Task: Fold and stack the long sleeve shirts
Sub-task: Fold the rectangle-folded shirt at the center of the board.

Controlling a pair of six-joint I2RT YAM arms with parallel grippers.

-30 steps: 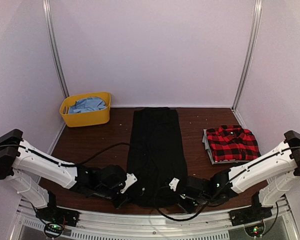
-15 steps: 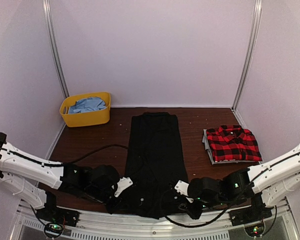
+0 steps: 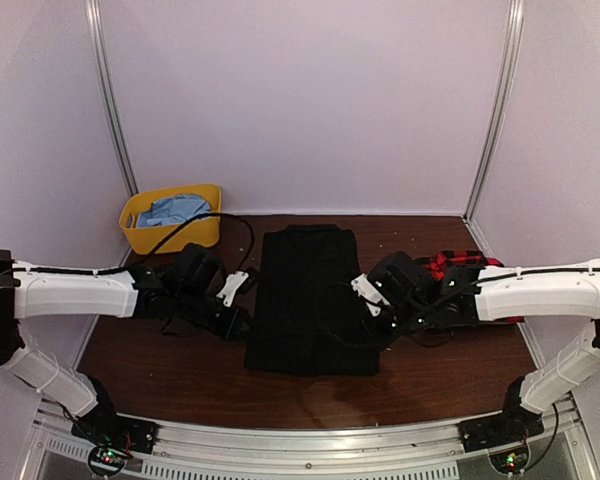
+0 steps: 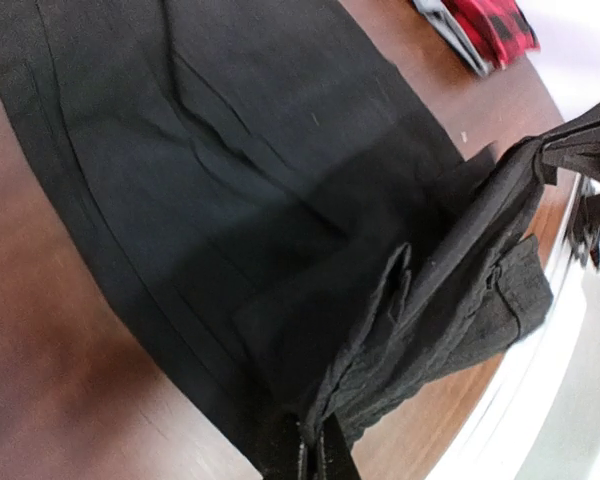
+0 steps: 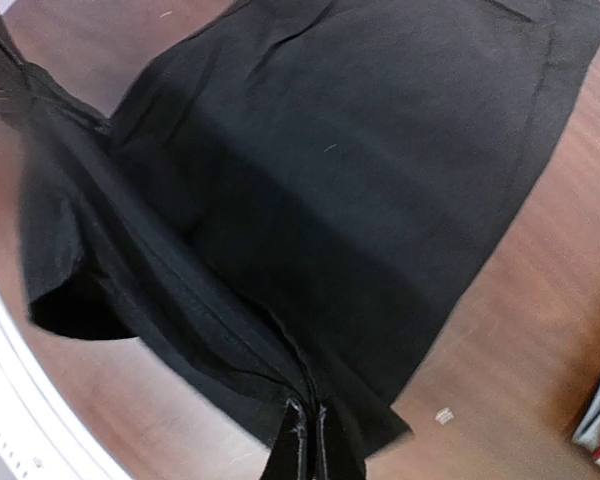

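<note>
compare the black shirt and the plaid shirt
The black shirt is plain; the plaid shirt is red-and-black checked. The black shirt is larger and mid-fold, an edge pinched by the left gripper and right gripper; the plaid shirt lies folded small, ungripped. Both are on the table.

The left arm (image 3: pixel 75 295) stretches low from 9 o'clock toward the middle, and the right arm (image 3: pixel 535 290) mirrors it from 3 o'clock. The left gripper (image 4: pixel 305 455) and the right gripper (image 5: pixel 305 440) are each pinched closed on the black shirt (image 3: pixel 305 280).
</note>
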